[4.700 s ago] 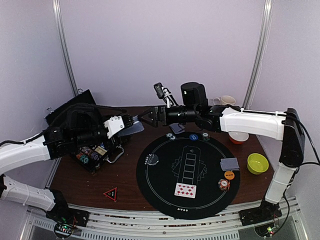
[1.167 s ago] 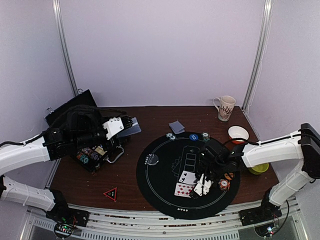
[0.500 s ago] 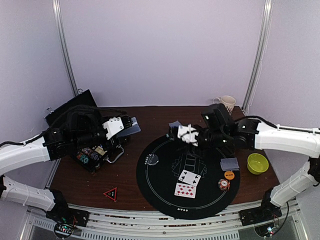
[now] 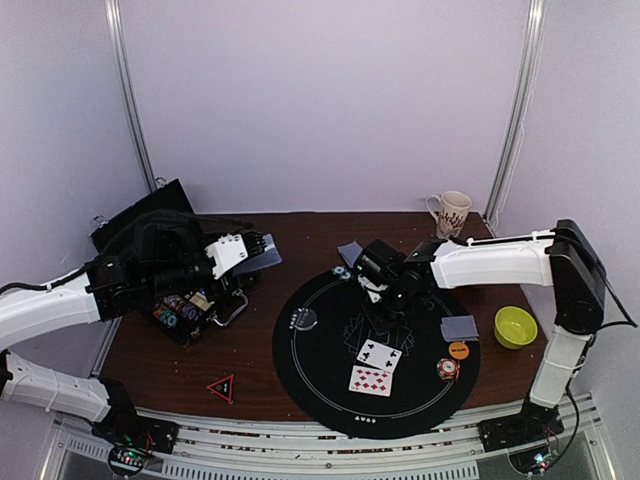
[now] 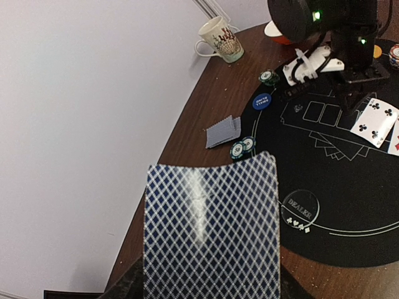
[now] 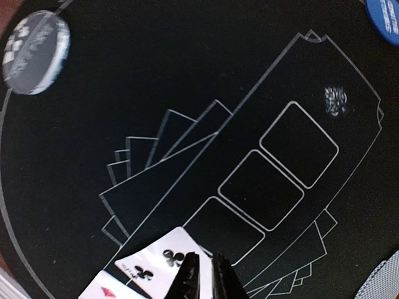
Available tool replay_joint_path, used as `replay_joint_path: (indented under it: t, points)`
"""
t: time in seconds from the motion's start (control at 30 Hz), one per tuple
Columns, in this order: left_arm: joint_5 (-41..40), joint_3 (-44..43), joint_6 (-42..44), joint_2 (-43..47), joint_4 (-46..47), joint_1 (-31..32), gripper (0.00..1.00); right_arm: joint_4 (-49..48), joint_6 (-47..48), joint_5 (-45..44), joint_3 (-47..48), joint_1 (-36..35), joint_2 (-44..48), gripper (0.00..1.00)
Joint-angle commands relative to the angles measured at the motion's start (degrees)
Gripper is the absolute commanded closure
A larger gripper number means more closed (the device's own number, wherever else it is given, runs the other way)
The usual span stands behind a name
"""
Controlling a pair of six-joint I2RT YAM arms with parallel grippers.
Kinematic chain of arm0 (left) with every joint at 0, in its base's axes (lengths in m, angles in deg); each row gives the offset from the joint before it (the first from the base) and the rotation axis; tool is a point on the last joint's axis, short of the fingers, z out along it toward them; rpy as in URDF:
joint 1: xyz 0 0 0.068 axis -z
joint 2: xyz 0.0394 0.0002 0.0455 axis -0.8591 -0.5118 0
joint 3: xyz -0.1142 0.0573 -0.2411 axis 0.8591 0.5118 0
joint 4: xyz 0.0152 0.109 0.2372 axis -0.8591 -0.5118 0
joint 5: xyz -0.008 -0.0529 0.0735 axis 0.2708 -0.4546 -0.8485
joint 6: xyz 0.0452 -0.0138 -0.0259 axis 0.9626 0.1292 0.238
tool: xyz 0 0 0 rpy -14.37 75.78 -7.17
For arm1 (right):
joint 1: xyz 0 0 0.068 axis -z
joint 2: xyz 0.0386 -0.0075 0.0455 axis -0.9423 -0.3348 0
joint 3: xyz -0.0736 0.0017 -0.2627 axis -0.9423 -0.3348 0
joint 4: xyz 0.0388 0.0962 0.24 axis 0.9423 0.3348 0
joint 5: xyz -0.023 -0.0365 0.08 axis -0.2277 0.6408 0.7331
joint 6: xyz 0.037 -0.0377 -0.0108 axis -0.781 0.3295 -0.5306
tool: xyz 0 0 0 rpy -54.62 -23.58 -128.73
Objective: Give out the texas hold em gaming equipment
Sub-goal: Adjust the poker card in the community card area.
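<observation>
My left gripper (image 4: 258, 252) is shut on blue-diamond-backed playing cards (image 5: 211, 230) above the table's left side; they hide its fingers. My right gripper (image 6: 204, 274) hovers over the black mat (image 4: 320, 385), its jaws nearly together with nothing between them, just above a face-up clubs card (image 6: 149, 265). That clubs card (image 4: 379, 354) and a diamonds card (image 4: 371, 380) lie near the mat's front. Face-down cards (image 4: 352, 252) and another face-down card (image 4: 460, 327) lie at the mat's far edge and right. Chips (image 5: 242, 147), a blue button (image 5: 262, 101) and a clear dealer button (image 4: 303, 319) are also out.
An open case of chips (image 4: 185, 310) sits under my left arm. The patterned mug (image 4: 451, 213) stands at the back right, the green bowl (image 4: 515, 327) at the right. An orange button (image 4: 458, 350) and a chip stack (image 4: 448, 369) lie near the mat's right edge.
My right arm has swung its wrist down over the mat's middle and its jaws have closed. The clubs card stays on the mat. The left arm has not moved.
</observation>
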Motion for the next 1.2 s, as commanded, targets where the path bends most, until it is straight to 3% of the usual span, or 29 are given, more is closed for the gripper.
replay_joint_path:
  t: [0.0,0.17,0.8,1.03,1.17]
  points:
    - [0.29,-0.27,0.13,1.32,3.00,-0.04,0.46,3.63,-2.54,-3.37,2.04,0.48,-4.01,0.92]
    - [-0.04,0.01,-0.01,1.77,2.69,-0.07,0.46,4.25,-1.09,-5.59,2.55,0.76,-6.70,0.95]
    - [-0.63,0.02,0.08,1.70,2.76,-0.09,0.46,4.76,6.06,3.03,7.70,-2.62,-10.66,1.00]
    - [-0.37,-0.14,0.27,1.20,2.98,-0.09,0.46,7.32,5.47,-2.07,12.87,-2.52,-10.03,1.00]
    - [-0.37,-0.33,0.56,0.89,3.02,-0.02,0.46,8.53,1.24,-5.25,11.51,-0.19,-4.71,1.00]
